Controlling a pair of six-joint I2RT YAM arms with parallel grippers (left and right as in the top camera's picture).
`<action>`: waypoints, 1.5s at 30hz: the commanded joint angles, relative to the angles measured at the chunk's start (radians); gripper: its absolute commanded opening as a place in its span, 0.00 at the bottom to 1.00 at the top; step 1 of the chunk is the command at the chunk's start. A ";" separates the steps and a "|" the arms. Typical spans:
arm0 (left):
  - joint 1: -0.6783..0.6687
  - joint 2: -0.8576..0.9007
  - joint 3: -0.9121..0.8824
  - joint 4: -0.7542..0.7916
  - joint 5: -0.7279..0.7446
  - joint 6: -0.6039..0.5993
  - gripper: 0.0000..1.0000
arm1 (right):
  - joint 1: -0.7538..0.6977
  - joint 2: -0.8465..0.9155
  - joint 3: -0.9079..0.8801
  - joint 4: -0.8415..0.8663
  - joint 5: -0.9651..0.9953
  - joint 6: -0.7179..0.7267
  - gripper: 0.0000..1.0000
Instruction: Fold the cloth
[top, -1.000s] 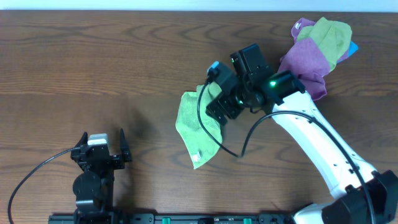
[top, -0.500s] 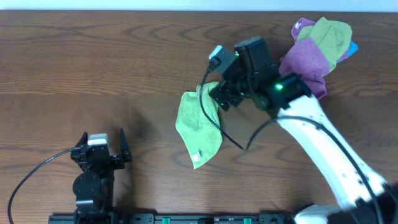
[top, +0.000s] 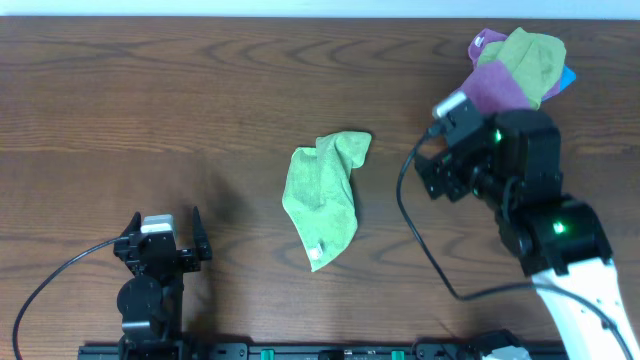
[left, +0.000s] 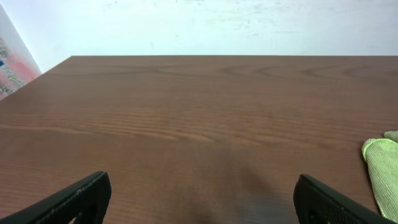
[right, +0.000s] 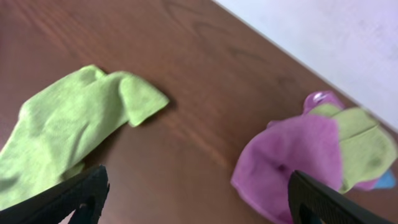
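Observation:
The lime yellow-green cloth (top: 325, 195) lies crumpled and partly folded on the table's middle, a small white tag near its lower tip. It shows at the left of the right wrist view (right: 68, 134) and at the right edge of the left wrist view (left: 382, 168). My right gripper (top: 435, 175) is open and empty, to the right of the cloth and apart from it; in its own view (right: 196, 196) both fingers are spread wide. My left gripper (top: 165, 235) is open and empty near the front left edge, its fingers wide in its own view (left: 199, 199).
A purple cloth (top: 495, 95) bunched with a duller green cloth (top: 530, 55) sits at the back right, also in the right wrist view (right: 292, 162). The right arm's black cable (top: 420, 250) loops over the wooden table (top: 200, 110).
My right gripper let go of the lime cloth and drew back to the right. The cloth now lies free with its top corner flopped toward the upper right. The left arm has not moved.

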 joint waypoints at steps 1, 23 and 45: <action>0.003 -0.005 -0.018 -0.037 -0.017 0.006 0.95 | -0.007 -0.081 -0.048 0.002 -0.033 0.059 0.93; 0.003 -0.005 -0.018 -0.037 -0.017 0.006 0.95 | 0.041 0.128 -0.192 -0.006 -0.234 0.397 0.75; 0.003 -0.005 -0.018 -0.037 -0.017 0.006 0.95 | 0.005 0.676 -0.186 0.599 -0.452 0.441 0.63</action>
